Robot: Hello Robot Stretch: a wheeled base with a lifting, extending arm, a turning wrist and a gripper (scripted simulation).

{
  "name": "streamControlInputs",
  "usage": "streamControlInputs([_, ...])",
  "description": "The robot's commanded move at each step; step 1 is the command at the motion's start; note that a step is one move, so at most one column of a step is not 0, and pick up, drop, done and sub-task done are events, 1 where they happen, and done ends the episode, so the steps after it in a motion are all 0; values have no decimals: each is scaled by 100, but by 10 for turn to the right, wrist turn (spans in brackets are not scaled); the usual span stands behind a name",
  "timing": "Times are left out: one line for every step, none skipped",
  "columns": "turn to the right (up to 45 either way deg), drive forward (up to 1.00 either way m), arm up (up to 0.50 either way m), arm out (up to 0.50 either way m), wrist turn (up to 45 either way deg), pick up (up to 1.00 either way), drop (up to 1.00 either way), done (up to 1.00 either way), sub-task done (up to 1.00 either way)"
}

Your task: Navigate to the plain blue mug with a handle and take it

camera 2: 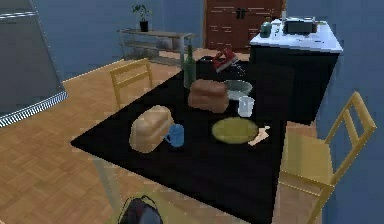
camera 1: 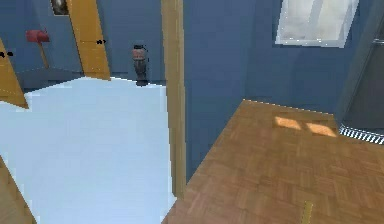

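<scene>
A small blue mug (camera 2: 177,135) stands on the black table (camera 2: 120,150) in the arm side view, beside a tan bread loaf (camera 2: 151,128) on its left. At that view's bottom edge, near the table's front rim, a dark shape with thin curved fingers looks like my gripper (camera 2: 140,212). Its far end is hard to make out, so I cannot tell whether it holds anything.
The table also bears a second loaf (camera 2: 208,94), a yellow plate (camera 2: 235,130), a clear glass (camera 2: 245,105), a bowl (camera 2: 238,88) and a dark bottle (camera 2: 188,68). Wooden chairs (camera 2: 318,155) (camera 2: 131,78) flank it. In the forward view a wooden door post (camera 1: 174,90) divides pale floor from wood floor.
</scene>
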Motion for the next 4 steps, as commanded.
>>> streamControlInputs([0,0,50,0,0,0,0,0,0])
streamControlInputs([0,0,38,0,0,0,0,0,0])
streamControlInputs([0,0,0,50,0,0,0,0,0])
streamControlInputs([0,0,0,0,450,0,0,0,0])
